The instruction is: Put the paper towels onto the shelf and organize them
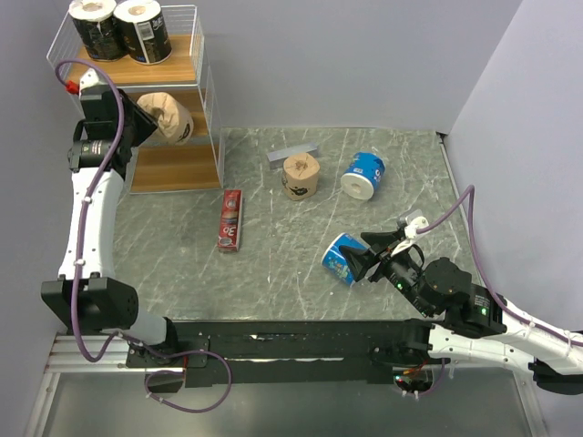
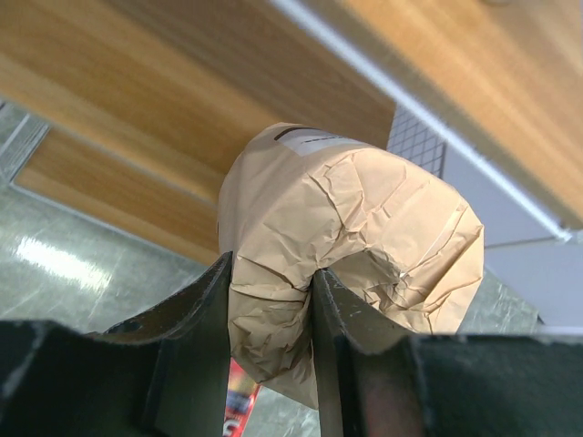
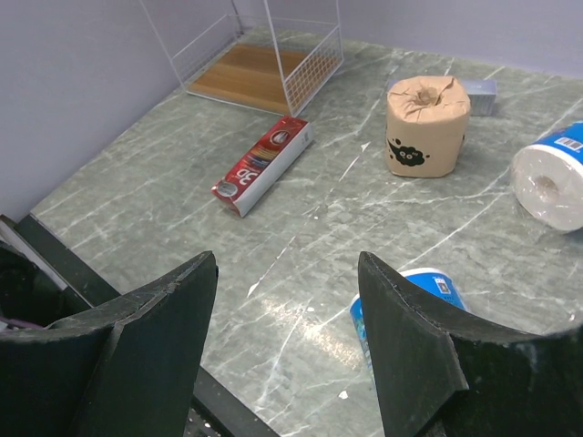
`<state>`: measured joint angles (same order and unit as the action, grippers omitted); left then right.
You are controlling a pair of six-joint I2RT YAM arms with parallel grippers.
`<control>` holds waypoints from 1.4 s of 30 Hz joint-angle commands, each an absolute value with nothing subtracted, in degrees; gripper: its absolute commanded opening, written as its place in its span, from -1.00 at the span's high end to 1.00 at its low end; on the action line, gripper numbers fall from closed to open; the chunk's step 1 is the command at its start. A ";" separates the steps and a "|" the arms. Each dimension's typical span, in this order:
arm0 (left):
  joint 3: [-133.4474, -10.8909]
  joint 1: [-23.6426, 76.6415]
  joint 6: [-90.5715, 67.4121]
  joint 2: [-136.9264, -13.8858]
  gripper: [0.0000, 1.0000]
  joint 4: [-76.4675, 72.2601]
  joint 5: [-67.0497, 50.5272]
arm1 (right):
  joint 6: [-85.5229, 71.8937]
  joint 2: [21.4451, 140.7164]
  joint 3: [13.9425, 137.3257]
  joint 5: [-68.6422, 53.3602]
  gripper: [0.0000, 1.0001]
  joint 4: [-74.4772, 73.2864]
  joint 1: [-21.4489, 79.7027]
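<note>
The white wire shelf [image 1: 178, 167] stands at the far left, with two black rolls [image 1: 120, 29] upright on its top board. My left gripper [image 1: 148, 116] is shut on a tan roll [image 1: 171, 116] at the middle level; I cannot tell whether it rests on the board. In the left wrist view the fingers [image 2: 271, 273] pinch the roll's crumpled wrap [image 2: 364, 209]. A second tan roll [image 1: 301, 176] and a blue-and-white roll [image 1: 364, 175] lie mid-table. My right gripper [image 1: 364, 259] is open and empty beside another blue-and-white roll [image 1: 342, 259], which shows past its right finger [image 3: 428, 284].
A flat red box [image 1: 230, 219] lies in front of the shelf, also in the right wrist view [image 3: 264, 164]. A grey bar [image 1: 291, 152] lies behind the tan roll. Walls close the table at the back and right.
</note>
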<state>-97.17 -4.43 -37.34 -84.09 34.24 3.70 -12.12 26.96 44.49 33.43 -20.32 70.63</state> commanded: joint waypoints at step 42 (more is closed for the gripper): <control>-95.90 -4.57 -33.76 -80.69 -0.43 21.09 -0.18 | -11.95 27.60 45.18 35.51 -0.41 -19.78 70.66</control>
